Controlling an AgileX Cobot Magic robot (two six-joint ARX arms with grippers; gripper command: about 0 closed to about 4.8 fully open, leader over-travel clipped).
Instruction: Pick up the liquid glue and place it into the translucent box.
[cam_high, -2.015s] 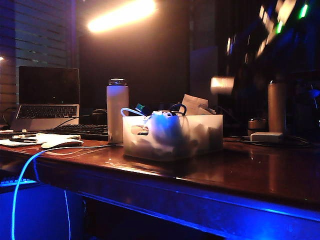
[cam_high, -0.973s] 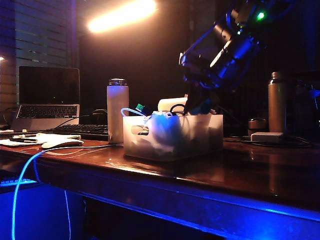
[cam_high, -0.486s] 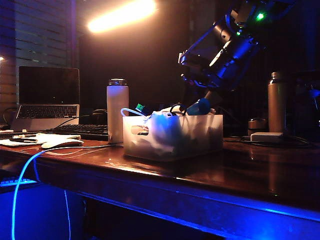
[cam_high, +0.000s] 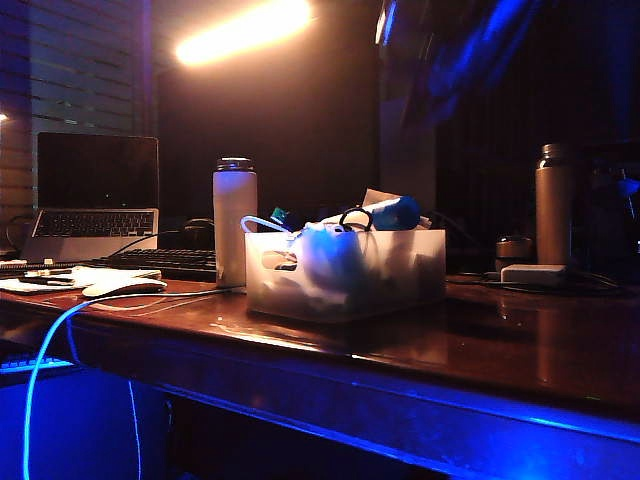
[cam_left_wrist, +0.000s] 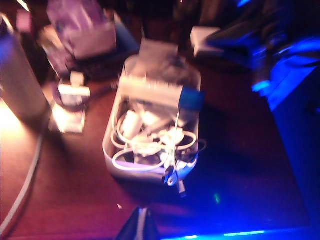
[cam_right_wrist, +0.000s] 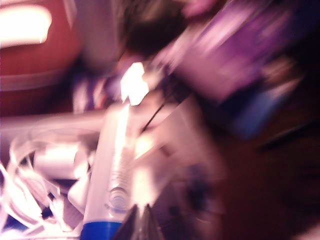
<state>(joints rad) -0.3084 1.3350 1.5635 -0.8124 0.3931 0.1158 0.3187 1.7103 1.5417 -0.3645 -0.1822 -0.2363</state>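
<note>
Exterior view shows the glue lying on its side on top of the clutter in the box, at the far right end — by the look of it the task is done, the bottle resting on the heap because the box is too full for it to sink in. One glue bottle, one box. The box stands mid-table, with one white flask just beside its left end and one metal bottle well apart on the right.

Right gripper shows only as dark tips at the edge of its own blurred view, above the glue; the tips sit together, empty — shut, holding nothing. In the exterior view its arm is a blue smear high above the box.

Left gripper hangs back from the box, looking down on it; only a dark tip shows, the jaws shut, holding nothing.
</note>
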